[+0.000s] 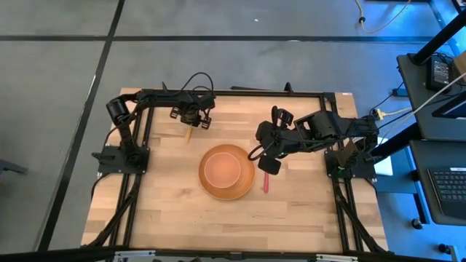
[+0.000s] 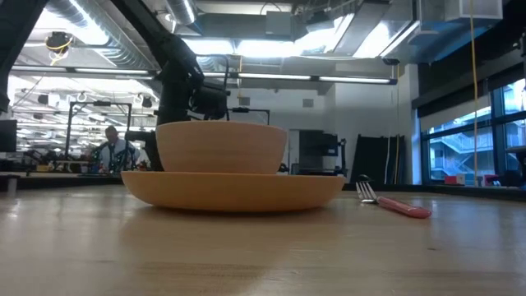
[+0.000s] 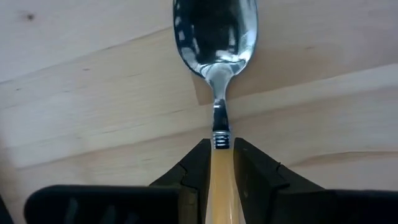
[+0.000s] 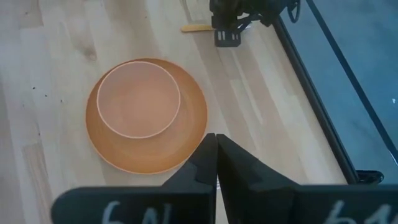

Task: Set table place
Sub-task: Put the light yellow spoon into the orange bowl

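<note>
The pale-orange bowl (image 1: 221, 169) stands in the wide orange plate (image 1: 240, 188) at the table's middle; both also show in the low view, the bowl (image 2: 220, 146) in the plate (image 2: 234, 189). The red-handled fork (image 1: 266, 183) lies on the table right of the plate, also in the low view (image 2: 396, 204). My left gripper (image 1: 193, 118) is at the far left, shut on the wooden-handled spoon (image 3: 216, 37). My right gripper (image 4: 216, 155) is shut and empty, above the table by the plate's right rim and over the fork's far end. My left gripper pinches the spoon's wooden handle (image 3: 221, 163) between its two fingers, at the end next to the metal neck. The fingers come from above, pointing down, and lie across the handle. The spoon is level, its free handle end (image 1: 188, 135) toward the near edge; whether it rests on the table I cannot tell.
The black metal frame (image 1: 240, 92) runs along the table's far edge, close behind my left gripper. Bare planks (image 1: 167, 211) lie left of and nearer than the plate. A person (image 2: 111, 150) sits in the room far behind the table.
</note>
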Motion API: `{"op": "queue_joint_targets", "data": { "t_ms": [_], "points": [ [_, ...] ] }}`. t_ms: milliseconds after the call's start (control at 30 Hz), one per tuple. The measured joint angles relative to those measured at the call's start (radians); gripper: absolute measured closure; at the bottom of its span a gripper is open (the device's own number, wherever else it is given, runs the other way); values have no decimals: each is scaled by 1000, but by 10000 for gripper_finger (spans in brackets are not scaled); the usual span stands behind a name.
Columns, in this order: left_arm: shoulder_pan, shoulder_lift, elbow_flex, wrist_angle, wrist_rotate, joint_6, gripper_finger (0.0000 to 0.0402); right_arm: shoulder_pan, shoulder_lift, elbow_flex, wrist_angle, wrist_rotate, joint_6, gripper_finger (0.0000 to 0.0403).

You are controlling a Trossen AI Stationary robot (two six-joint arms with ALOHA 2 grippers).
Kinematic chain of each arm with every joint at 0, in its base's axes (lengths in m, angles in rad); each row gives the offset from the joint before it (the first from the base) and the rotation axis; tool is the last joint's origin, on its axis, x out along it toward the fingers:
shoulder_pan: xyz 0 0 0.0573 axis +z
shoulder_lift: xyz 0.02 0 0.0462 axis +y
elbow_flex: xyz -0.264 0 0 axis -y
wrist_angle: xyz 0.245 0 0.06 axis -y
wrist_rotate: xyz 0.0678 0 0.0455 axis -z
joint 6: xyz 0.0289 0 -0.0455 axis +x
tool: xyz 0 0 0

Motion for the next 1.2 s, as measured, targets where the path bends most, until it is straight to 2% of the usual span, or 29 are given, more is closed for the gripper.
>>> {"op": "queue_joint_targets", "data": {
  "t_ms": [233,400,633,767,1200],
  "points": [
    [4,0,-6,16,11,0,339,0,0,0,0,0,0,391],
    [18,-9,-102,115,60,-8,339,0,0,0,0,2,2,391],
    [-5,-17,-150,161,29,4,343,0,0,0,0,2,0,391],
    [-19,-8,-108,125,19,73,369,0,0,0,0,2,0,391],
    [-81,-10,152,-237,-5,285,369,0,0,0,0,1,25,391]
  ]
}}
